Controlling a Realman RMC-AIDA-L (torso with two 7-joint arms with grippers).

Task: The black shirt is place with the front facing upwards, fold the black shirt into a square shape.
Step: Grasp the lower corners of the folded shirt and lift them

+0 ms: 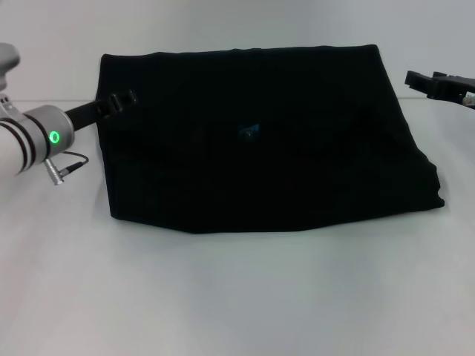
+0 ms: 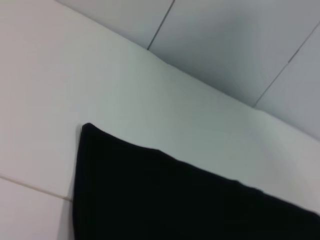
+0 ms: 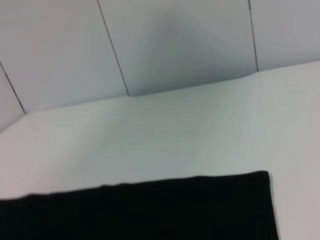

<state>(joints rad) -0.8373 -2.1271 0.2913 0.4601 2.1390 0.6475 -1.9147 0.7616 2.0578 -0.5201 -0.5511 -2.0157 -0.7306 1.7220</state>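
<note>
One black shirt (image 1: 267, 141) is lying folded into a wide, roughly rectangular slab toward the bench's (image 1: 237, 297) far edge, a small blue label showing near its middle. Two grippers are flanking it: the left gripper (image 1: 122, 100), touching its far left corner, and the right gripper (image 1: 430, 83), just off its far right corner; I cannot tell how either's jaws stand.

We find the black shirt (image 1: 267, 141) lying folded on the counter (image 1: 237, 297), reaching back toward the wall (image 1: 223, 22). The left claw (image 1: 122, 100) sits at the shirt's left edge, the right claw (image 1: 430, 83) just off its far right corner.
</note>
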